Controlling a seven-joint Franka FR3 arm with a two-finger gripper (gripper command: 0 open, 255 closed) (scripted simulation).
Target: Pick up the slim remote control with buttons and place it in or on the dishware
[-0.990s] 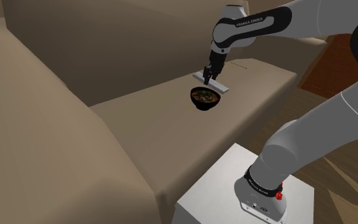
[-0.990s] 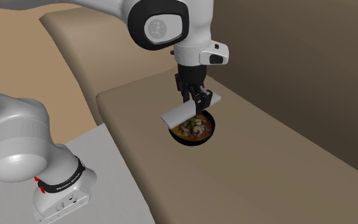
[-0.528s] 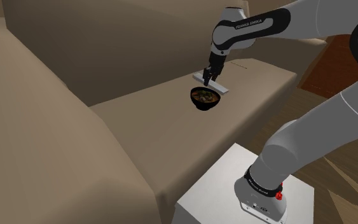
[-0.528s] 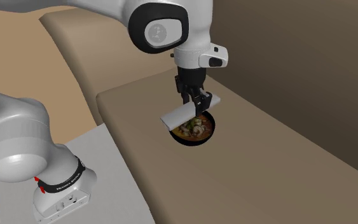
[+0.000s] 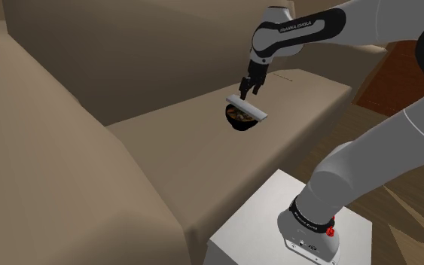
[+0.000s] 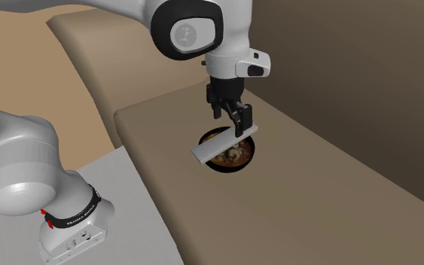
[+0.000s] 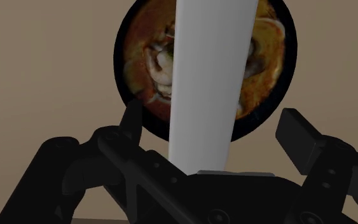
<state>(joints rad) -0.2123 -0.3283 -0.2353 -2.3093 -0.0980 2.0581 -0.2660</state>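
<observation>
A plain grey-white slim remote [image 5: 246, 108] lies across the top of a black bowl [image 5: 237, 126] of food on the tan sofa seat. My black gripper [image 5: 249, 87] hangs just above it, open, fingers clear of the remote. In the second exterior view the remote [image 6: 219, 145] slants over the bowl [image 6: 249, 157], one end jutting past the rim toward the stand, with the gripper [image 6: 233, 125] over its other end. In the wrist view the remote [image 7: 213, 83] runs between my spread fingers [image 7: 133, 118] without touching them, over the bowl [image 7: 118, 58].
The bowl sits on a long tan sofa seat [image 5: 180, 143] with the backrest [image 5: 44, 166] along the shoulder view's top. My white stand [image 5: 270, 218] is at the lower right; wooden floor [image 5: 398, 196] lies beyond the seat's edge.
The fingers have opened and let go of the remote. It has dropped a little and now lies across the bowl; the hand stays above it.
</observation>
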